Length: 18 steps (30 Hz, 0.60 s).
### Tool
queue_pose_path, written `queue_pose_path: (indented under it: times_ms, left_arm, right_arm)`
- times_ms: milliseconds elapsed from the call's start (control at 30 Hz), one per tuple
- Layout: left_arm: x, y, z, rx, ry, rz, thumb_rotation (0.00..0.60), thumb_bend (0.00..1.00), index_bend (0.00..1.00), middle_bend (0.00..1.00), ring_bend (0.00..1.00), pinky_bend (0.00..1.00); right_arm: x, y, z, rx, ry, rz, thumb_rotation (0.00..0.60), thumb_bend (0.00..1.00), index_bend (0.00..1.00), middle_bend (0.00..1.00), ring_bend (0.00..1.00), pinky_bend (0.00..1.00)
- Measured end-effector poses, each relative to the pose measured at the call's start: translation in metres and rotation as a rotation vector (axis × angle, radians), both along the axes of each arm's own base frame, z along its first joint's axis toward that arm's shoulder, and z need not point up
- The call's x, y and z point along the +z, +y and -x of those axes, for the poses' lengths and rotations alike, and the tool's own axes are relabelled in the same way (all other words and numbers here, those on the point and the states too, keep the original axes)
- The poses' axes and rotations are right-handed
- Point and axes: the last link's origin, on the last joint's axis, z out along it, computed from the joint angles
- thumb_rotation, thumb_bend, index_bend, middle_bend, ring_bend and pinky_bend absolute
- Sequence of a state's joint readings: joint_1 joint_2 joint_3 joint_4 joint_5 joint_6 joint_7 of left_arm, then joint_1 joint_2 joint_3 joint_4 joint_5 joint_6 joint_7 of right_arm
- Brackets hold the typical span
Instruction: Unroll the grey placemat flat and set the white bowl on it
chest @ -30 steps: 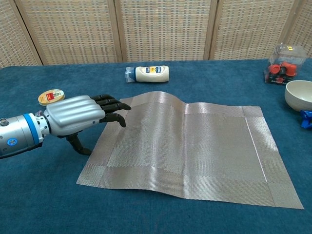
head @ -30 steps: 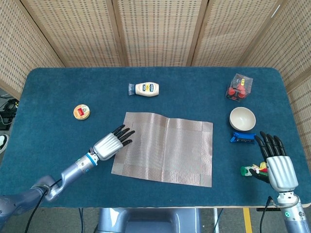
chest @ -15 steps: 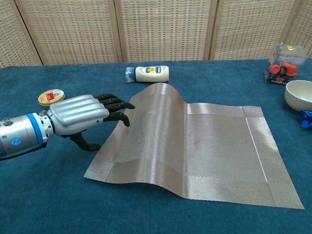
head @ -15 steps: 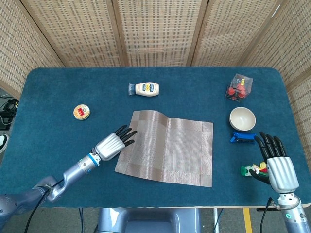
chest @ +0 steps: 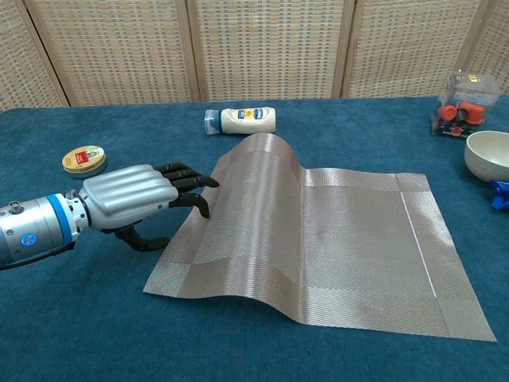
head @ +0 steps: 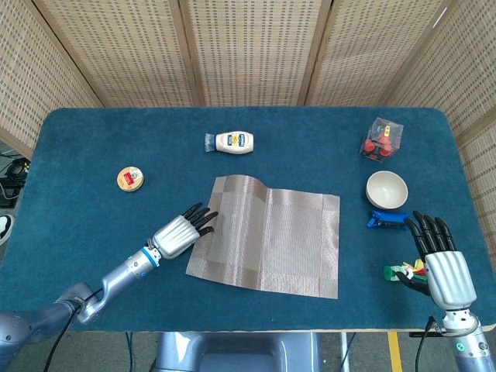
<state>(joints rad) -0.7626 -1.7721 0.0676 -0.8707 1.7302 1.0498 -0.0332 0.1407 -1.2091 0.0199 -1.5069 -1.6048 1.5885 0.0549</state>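
Note:
The grey placemat [head: 271, 239] lies mid-table, flat on its right part, while its left part [chest: 262, 155] arches up in a ridge. My left hand [head: 180, 231] reaches in from the front left with fingers stretched out; its fingertips [chest: 205, 181] lie at the mat's raised left edge and it holds nothing. The white bowl [head: 387, 189] stands upright on the blue cloth right of the mat, also at the chest view's right edge [chest: 488, 155]. My right hand [head: 443, 265] rests open near the front right corner, in front of the bowl and apart from it.
A mayonnaise bottle [head: 235, 142] lies behind the mat. A round tin [head: 130, 179] sits at the left. A clear box with red pieces [head: 381, 139] stands at the back right. A blue object [head: 386, 220] lies by the bowl, a small green item [head: 397, 272] beside my right hand.
The mat's left part has sprung up into a taller ridge and its left edge has drawn rightward. My left hand has slipped off the mat toward the front. The right hand stayed put.

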Motion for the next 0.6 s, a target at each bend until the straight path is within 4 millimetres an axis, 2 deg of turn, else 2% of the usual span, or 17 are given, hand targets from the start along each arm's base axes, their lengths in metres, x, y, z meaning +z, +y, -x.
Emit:
queue_pose_path:
  times_ms: [133, 367, 600]
  left_arm:
    - [-0.0009, -0.0006, 0.0002, -0.001, -0.003, 0.002, 0.600, 0.47, 0.27, 0.00, 0.00, 0.00]
    - [-0.0048, -0.0024, -0.0014, 0.001, -0.012, 0.012, 0.600, 0.50, 0.31, 0.00, 0.00, 0.00]
    - [-0.0070, -0.0036, -0.0038, 0.001, -0.023, 0.020, 0.600, 0.53, 0.42, 0.00, 0.00, 0.00]
  right_arm:
    - [0.0004, 0.0006, -0.0008, 0.004, -0.002, 0.002, 0.600, 0.00, 0.01, 0.00, 0.00, 0.00]
    - [0.0014, 0.0016, -0.0018, 0.010, -0.005, 0.005, 0.600, 0.00, 0.01, 0.00, 0.00, 0.00]
    - [0.0017, 0.0022, -0.0025, 0.013, -0.009, 0.003, 0.600, 0.00, 0.02, 0.00, 0.00, 0.00]
